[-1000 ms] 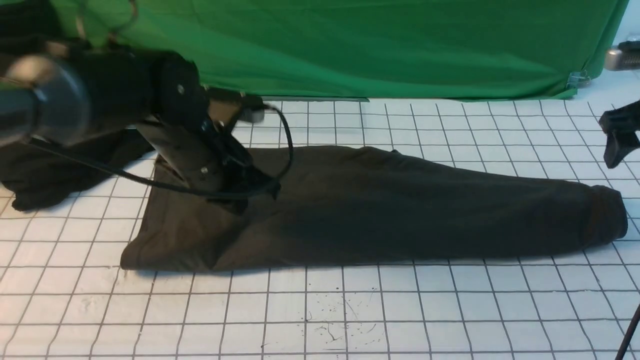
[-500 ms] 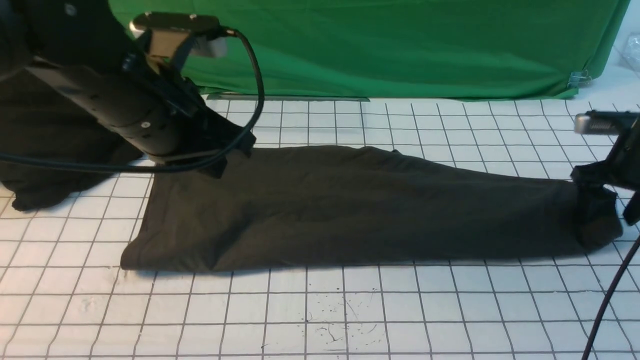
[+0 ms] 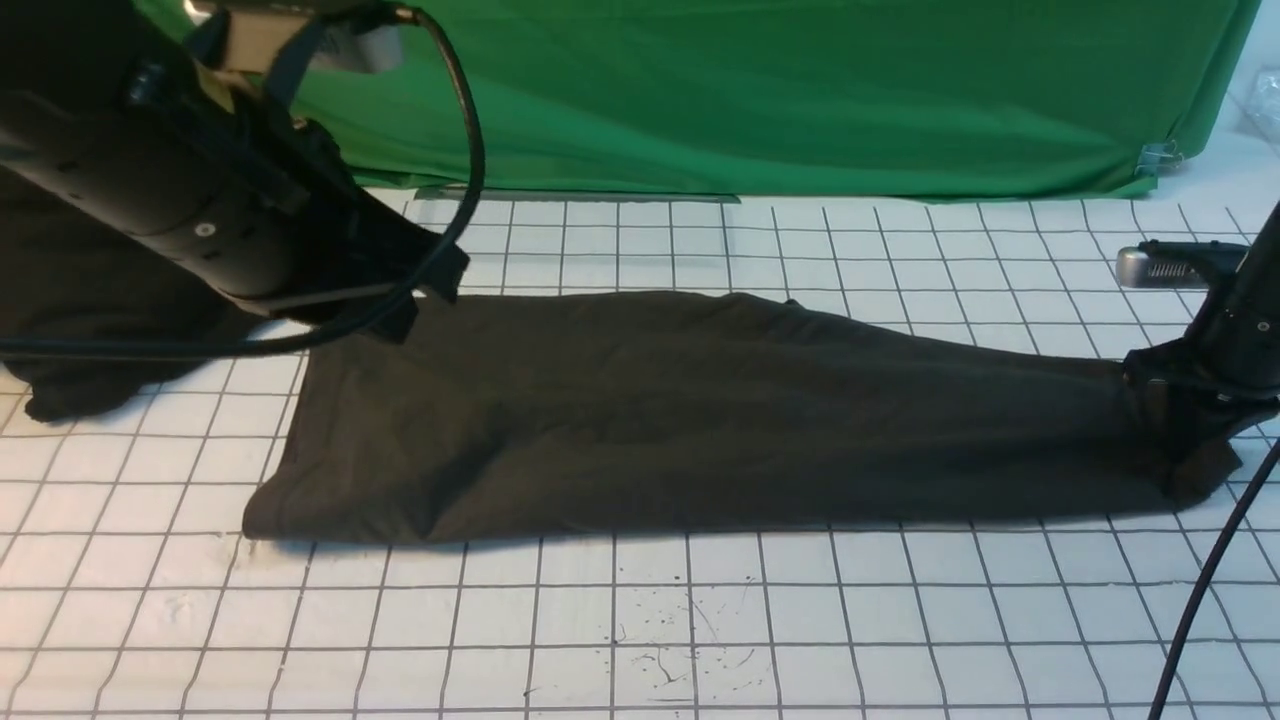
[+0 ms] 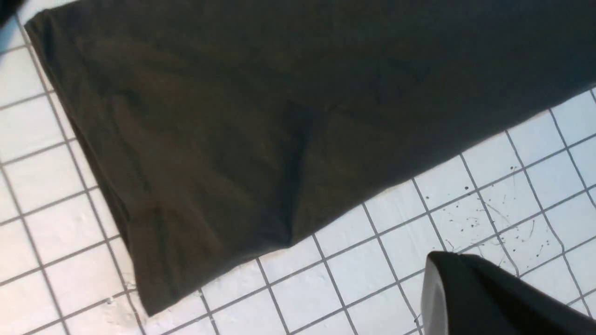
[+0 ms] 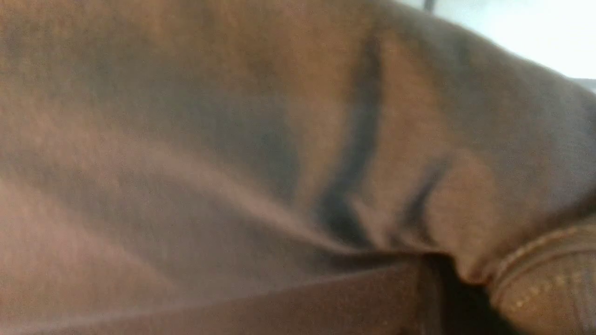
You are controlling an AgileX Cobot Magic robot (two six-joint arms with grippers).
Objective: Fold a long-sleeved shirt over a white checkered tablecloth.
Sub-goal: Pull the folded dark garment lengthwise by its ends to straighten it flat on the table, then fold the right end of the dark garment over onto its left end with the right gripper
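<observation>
The long-sleeved shirt (image 3: 700, 410) lies as a long dark olive band across the white checkered tablecloth (image 3: 700, 620). My right gripper (image 3: 1175, 420) is down on its right end, jaws shut on the fabric, which bunches there. The right wrist view is filled with the puckered shirt (image 5: 233, 139) and a stitched hem pinched at the right gripper (image 5: 447, 274). My left gripper (image 3: 420, 300) hangs shut and empty above the shirt's far left corner. In the left wrist view the left gripper (image 4: 435, 265) floats over the tablecloth (image 4: 372, 279) beside the shirt's folded end (image 4: 260, 116).
A blacker garment heap (image 3: 70, 340) lies at the far left, partly behind my left arm. A green backdrop (image 3: 750, 90) closes off the back, with a metal clip (image 3: 1155, 155) at its right end. A black cable (image 3: 1200, 600) hangs at the right edge.
My left arm lifted off the shirt, up and to the left. My right gripper came in from the right, dropped onto the shirt's right end and shut on it, bunching the fabric.
</observation>
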